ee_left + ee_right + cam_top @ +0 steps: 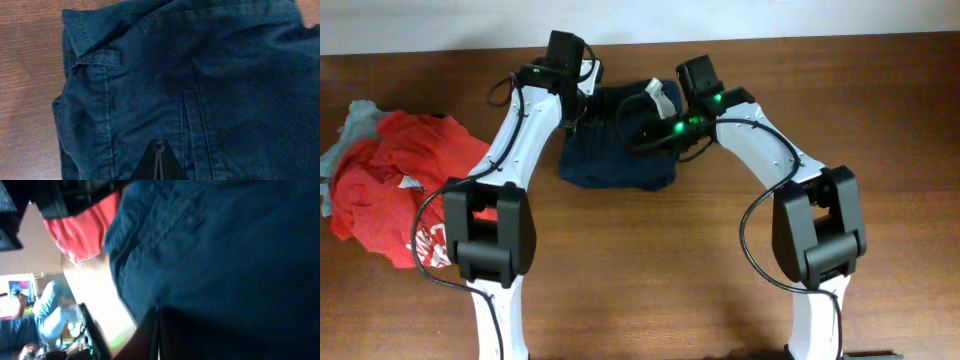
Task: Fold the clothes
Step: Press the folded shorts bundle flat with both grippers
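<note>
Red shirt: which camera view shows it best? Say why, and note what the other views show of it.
Overhead: the red shirt lies crumpled on the table, nearly all visible. The right wrist view catches only a red patch of it past the dark blue garment; the left wrist view shows none.

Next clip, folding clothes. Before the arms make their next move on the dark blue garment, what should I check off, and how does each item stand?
1. Navy garment lies on the table under both arms: ok.
2. Left gripper has its fingers together above the cloth; fabric pinched: no.
3. Right gripper has its fingers together, cloth close; fabric pinched: cannot tell.
4. Garment lying flat: not ok, the edge by the belt loop is turned over and wrinkled.
5. Red clothes pile apart from the garment: ok.
6. Bare table toward the arm bases: ok.
</note>
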{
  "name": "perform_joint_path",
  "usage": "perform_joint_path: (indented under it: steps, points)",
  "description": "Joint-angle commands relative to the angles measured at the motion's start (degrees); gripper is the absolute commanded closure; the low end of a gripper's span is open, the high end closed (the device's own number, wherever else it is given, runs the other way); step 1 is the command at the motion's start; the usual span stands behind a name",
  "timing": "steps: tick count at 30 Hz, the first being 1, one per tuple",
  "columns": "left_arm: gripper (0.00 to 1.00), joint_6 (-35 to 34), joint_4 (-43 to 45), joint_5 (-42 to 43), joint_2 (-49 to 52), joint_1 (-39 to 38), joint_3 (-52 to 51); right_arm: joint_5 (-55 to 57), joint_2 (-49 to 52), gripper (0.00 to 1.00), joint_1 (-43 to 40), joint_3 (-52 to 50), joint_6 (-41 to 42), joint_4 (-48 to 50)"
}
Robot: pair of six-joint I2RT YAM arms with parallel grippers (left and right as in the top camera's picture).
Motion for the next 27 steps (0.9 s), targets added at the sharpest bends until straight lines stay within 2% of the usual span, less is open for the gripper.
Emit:
perform_joint_path:
  steps: [1,10,16,23,25,27]
  points:
    - [0.99,-0.8,0.8,0.8,4.1,0.0,0.0,-0.8,3.2,0.96,-0.4,-3.7,1.3,3.6]
    - [0.99,-0.7,6.2,0.6,12.6,0.1,0.0,5.3,8.5,0.96,-1.4,-3.9,1.3,5.6]
    - [0.99,-0.8,7.8,0.3,12.7,2.2,0.0,6.4,8.3,0.96,-4.2,-3.8,1.3,4.7]
    - [0.99,-0.7,5.0,1.6,9.7,4.4,0.3,5.9,4.1,0.96,-8.4,4.5,0.6,-5.1]
    - [0.99,-0.7,4.5,1.6,6.9,4.8,0.3,5.9,2.3,0.89,-9.8,8.1,-0.3,-8.7]
    - [0.99,-0.1,4.2,1.7,4.7,4.7,0.3,6.5,1.4,0.74,-10.9,10.7,-0.5,-10.6]
